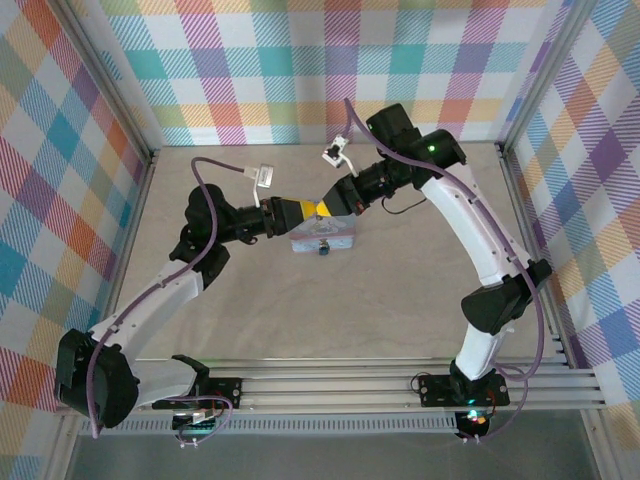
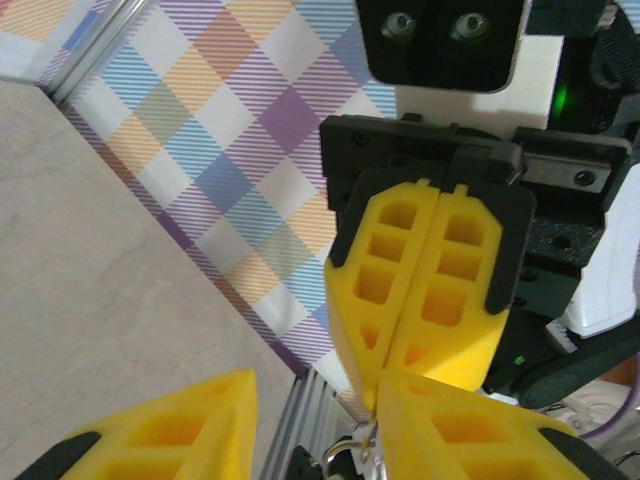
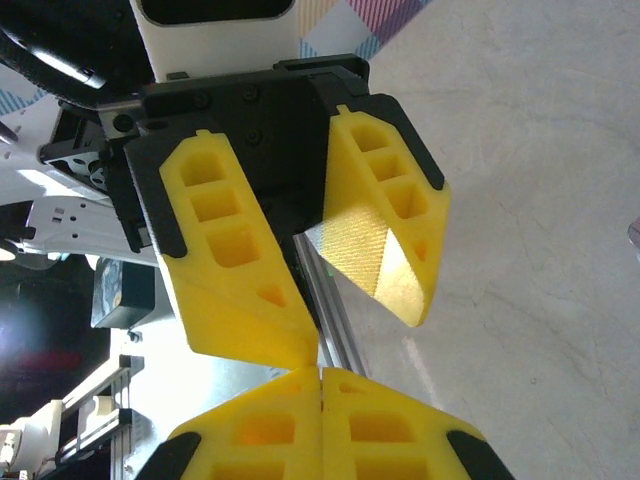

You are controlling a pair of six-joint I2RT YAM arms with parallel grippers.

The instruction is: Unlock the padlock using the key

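Yellow left claw (image 3: 360, 330) parted, one tip against the closed right claw (image 3: 320, 378)

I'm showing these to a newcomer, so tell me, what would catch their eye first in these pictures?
Bright yellow stands out first: the left fingers, spread apart, meet the right fingers, pressed shut, almost tip to tip above the middle of the table. Just beneath them sits a pastel tin box with a tiny dark padlock at its near edge. Loud multicoloured plaid walls ring the pale tabletop.
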